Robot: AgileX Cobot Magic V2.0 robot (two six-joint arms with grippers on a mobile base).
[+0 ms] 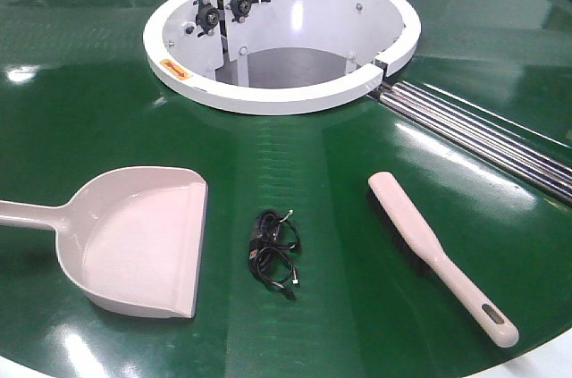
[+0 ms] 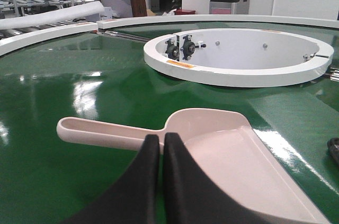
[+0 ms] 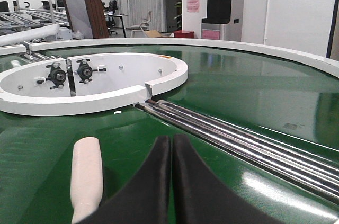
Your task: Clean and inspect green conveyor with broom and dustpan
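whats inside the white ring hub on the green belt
Inside the white ring-shaped hub on the glossy dark green conveyor belt: two black bearing fittings on its inner wall and a grey floor below. The near rim covers the lower near side.

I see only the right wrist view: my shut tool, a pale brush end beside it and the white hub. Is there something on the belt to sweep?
Observer: Yes. A small black cable lies coiled on the green conveyor, apart from the broom.
Operator: Where is the dustpan?
Observer: The dustpan lies flat on the cable's other side, with its open edge toward the cable and its handle pointing away.
Operator: And the left tool?
Observer: The left tool is shut on nothing and is aimed at where the dustpan's handle meets its scoop.
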